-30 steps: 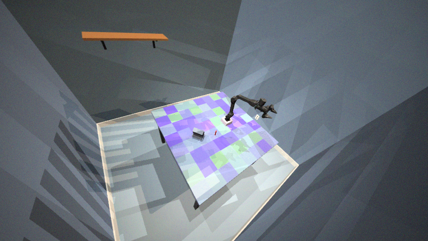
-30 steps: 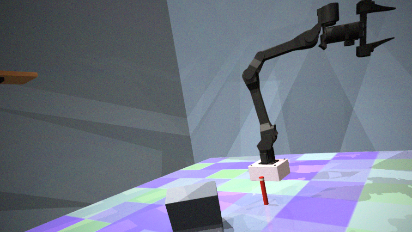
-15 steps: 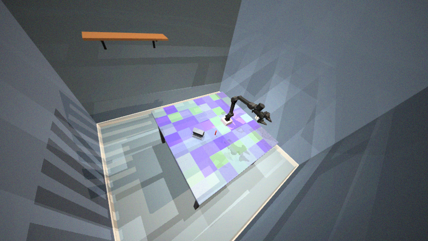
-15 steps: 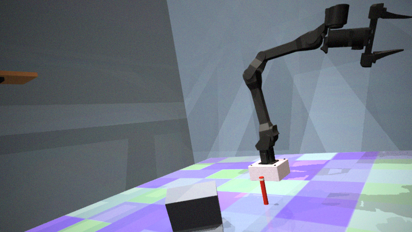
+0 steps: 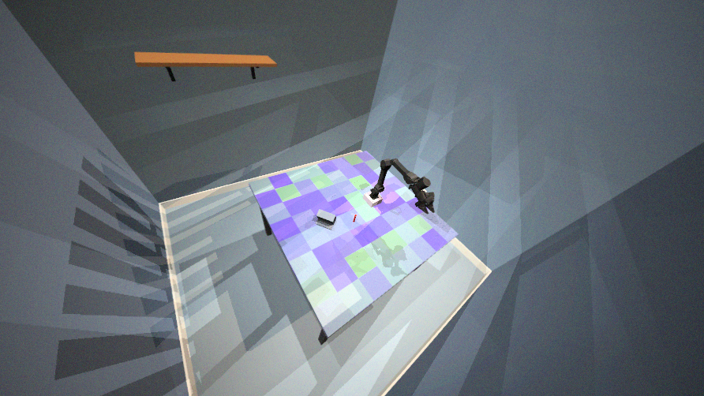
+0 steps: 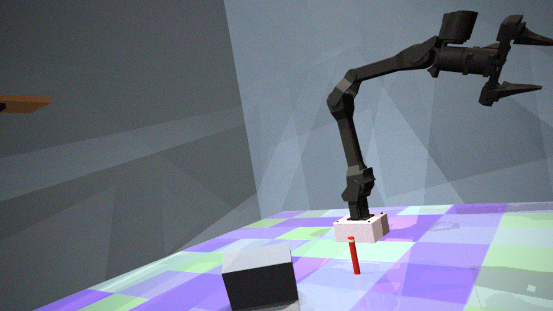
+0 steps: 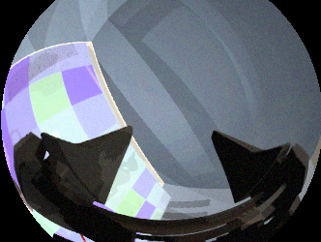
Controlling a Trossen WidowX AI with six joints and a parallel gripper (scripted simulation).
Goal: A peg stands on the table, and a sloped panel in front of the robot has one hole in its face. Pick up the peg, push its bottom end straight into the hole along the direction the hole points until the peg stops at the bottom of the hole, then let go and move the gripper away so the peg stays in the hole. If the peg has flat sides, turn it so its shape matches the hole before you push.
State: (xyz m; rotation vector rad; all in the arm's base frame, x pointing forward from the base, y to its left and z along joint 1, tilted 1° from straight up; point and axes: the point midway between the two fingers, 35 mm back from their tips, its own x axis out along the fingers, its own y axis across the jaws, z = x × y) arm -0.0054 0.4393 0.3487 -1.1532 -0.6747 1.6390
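The red peg [image 5: 354,218] [image 6: 354,257] stands on the table, slim, with a pale band near its top. A sliver of red [image 7: 82,237] shows at the bottom edge of the wrist view; I cannot tell for sure that it is the peg. The grey block with the sloped panel [image 5: 326,215] [image 6: 258,259] stands a short way from the peg, its dark side toward the exterior camera. I cannot make out its hole. My gripper [image 5: 429,211] [image 6: 547,65] [image 7: 173,133] is open and empty, high up and well to the right of the peg in the exterior view.
The arm's pale base [image 5: 372,199] [image 6: 354,232] stands behind the peg in the exterior view. The checkered table [image 5: 327,260] [image 6: 433,280] [image 7: 48,99] has a visible edge at the left of the wrist view. An orange shelf [image 5: 204,59] [image 6: 26,103] hangs on the wall, far off.
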